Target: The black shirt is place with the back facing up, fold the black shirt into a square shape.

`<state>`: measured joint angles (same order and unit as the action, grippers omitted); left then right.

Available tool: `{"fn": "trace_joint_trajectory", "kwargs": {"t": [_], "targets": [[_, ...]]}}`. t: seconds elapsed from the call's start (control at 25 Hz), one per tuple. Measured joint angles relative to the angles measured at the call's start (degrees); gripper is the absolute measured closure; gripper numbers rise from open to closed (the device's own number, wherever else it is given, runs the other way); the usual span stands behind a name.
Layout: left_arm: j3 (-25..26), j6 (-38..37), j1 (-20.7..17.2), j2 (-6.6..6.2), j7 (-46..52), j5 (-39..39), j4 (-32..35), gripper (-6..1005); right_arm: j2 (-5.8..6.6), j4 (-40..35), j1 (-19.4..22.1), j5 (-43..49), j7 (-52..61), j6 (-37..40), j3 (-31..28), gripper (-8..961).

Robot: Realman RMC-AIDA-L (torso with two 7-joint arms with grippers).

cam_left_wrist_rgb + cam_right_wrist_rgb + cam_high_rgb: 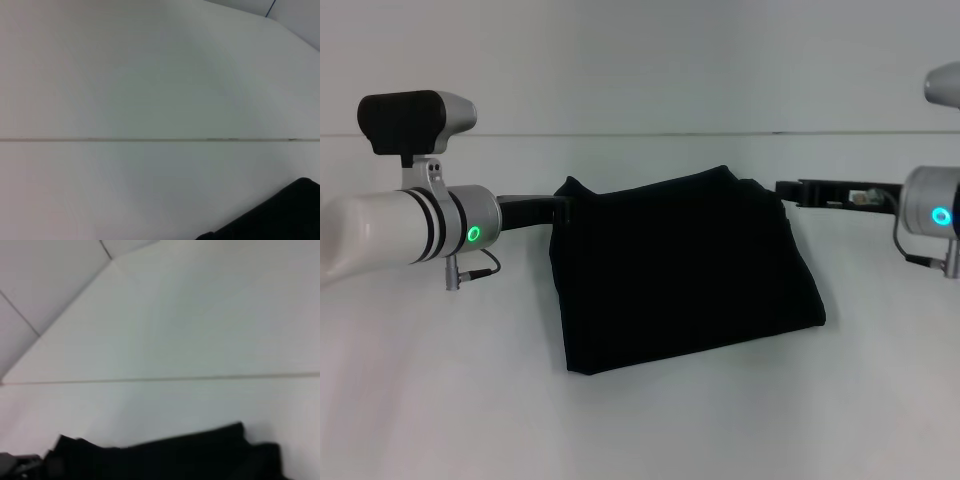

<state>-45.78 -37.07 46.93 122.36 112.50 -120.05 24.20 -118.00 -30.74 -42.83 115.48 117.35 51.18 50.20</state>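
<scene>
The black shirt point(685, 270) lies folded into a rough rectangle in the middle of the white table point(440, 400). My left gripper point(558, 208) reaches in from the left and meets the shirt's far left corner, its black tip merging with the cloth. At the far right corner, my right gripper point(782, 190) comes in from the right and ends at the shirt's edge. The left wrist view catches only a corner of the black shirt point(280, 215). In the right wrist view, the far edge of the black shirt point(165, 455) runs along the table.
A thin seam point(640, 134) crosses the table behind the shirt. White table surface surrounds the shirt in front and on both sides. The left arm's white forearm point(390, 235) hangs over the left side of the table.
</scene>
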Motion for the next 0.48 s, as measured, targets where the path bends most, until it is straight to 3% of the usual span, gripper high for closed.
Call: {"fn": "trace_joint_trajectory", "kwargs": {"t": [0.48], "targets": [[0.0,-1.5,0.3,0.13,-0.1,0.1,0.1,947,-1.93,9.1,-6.7,0.5,-1.5,-11.7,6.5,938]]}}
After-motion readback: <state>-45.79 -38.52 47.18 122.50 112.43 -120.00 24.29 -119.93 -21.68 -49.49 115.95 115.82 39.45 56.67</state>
